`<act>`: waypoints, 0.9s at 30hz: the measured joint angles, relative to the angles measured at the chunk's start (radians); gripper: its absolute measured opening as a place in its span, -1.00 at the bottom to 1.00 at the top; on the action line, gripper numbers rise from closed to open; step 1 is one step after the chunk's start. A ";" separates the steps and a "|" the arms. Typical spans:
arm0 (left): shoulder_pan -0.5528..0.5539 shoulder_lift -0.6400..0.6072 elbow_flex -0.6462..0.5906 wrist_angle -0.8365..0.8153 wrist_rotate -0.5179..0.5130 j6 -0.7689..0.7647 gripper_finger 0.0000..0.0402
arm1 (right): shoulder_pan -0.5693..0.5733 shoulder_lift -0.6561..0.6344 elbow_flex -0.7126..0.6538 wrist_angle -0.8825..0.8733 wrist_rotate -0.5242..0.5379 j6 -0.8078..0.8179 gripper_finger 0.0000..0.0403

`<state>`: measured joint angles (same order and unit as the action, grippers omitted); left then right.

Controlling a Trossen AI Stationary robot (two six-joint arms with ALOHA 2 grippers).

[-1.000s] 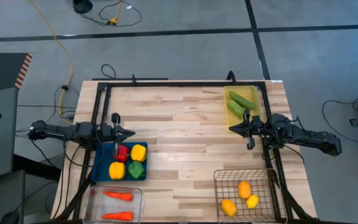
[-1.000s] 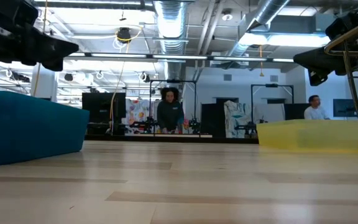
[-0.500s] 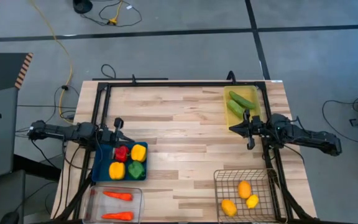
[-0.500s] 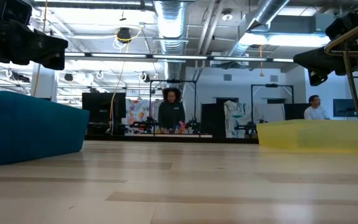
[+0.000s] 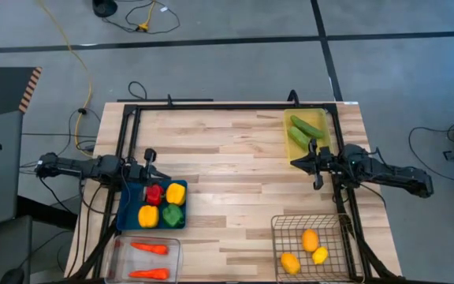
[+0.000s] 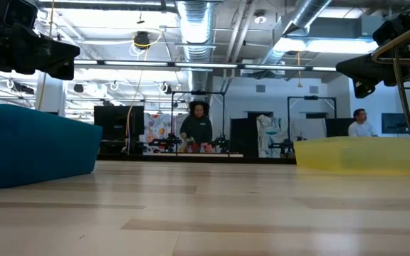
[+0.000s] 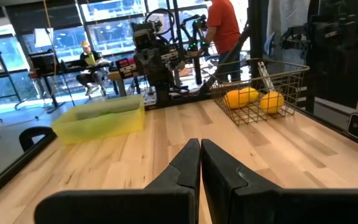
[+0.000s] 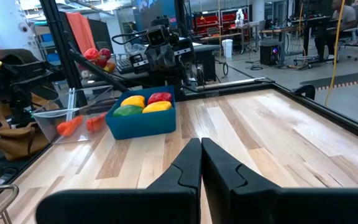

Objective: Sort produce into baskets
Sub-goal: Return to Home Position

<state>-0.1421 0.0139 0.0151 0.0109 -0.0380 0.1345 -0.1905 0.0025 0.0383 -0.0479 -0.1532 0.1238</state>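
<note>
The left gripper (image 7: 201, 144) is clenched on nothing at the table's (image 5: 235, 189) 9 o'clock, by the blue tray (image 5: 126, 213) of peppers (image 5: 175, 192). The right gripper (image 8: 201, 143), also pinched empty, sits at 3 o'clock. Cucumbers (image 5: 306, 130) fill the yellow tray (image 5: 322, 120) at 2, lemons (image 5: 310, 240) the wire basket (image 5: 273, 237) at 5, and carrots (image 5: 150, 248) the clear bin (image 5: 144, 261) at 7.

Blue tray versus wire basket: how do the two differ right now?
The blue tray has solid walls; the wire basket is see-through mesh. The blue tray holds four peppers, red, green and two yellow; the wire basket holds three yellow-orange fruits. The blue tray lies on the wooden table's left half, the wire basket on its right half. Both are rectangular and hold produce.
</note>
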 joint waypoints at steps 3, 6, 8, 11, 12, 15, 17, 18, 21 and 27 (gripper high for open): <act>0.000 0.000 0.000 0.000 0.000 0.000 -0.99 | 0.000 0.000 0.000 0.000 0.000 0.000 -0.81; 0.000 0.000 0.000 0.000 0.000 0.000 -0.99 | 0.000 0.000 0.000 0.000 0.000 0.000 -0.81; 0.000 0.000 0.000 0.000 0.000 0.000 -0.99 | 0.000 0.000 0.000 0.000 0.000 0.000 -0.81; 0.000 0.000 0.000 0.000 0.000 0.000 -0.99 | 0.000 0.000 0.000 0.000 0.000 0.000 -0.81; 0.000 0.000 0.000 0.000 0.000 0.000 -0.99 | 0.000 0.000 0.000 0.000 0.000 0.000 -0.81; 0.000 -0.002 0.000 0.000 0.000 0.000 -0.99 | 0.000 0.000 -0.001 0.000 0.000 0.000 -0.81; 0.000 -0.003 0.000 0.001 0.000 0.000 -0.99 | 0.000 0.000 -0.001 0.000 0.000 0.000 -0.81; 0.000 -0.003 0.000 0.001 0.000 0.000 -0.99 | 0.000 0.000 -0.001 0.000 0.000 0.000 -0.81; 0.000 -0.013 0.000 0.001 0.000 0.000 -0.99 | 0.000 0.000 -0.001 0.000 0.000 0.000 -0.81; 0.000 -0.013 0.001 0.002 0.000 0.000 -0.99 | 0.000 0.000 -0.001 0.000 0.000 0.000 -0.81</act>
<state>-0.1421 0.0010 0.0158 0.0128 -0.0376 0.1341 -0.1905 0.0029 0.0372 -0.0474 -0.1532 0.1238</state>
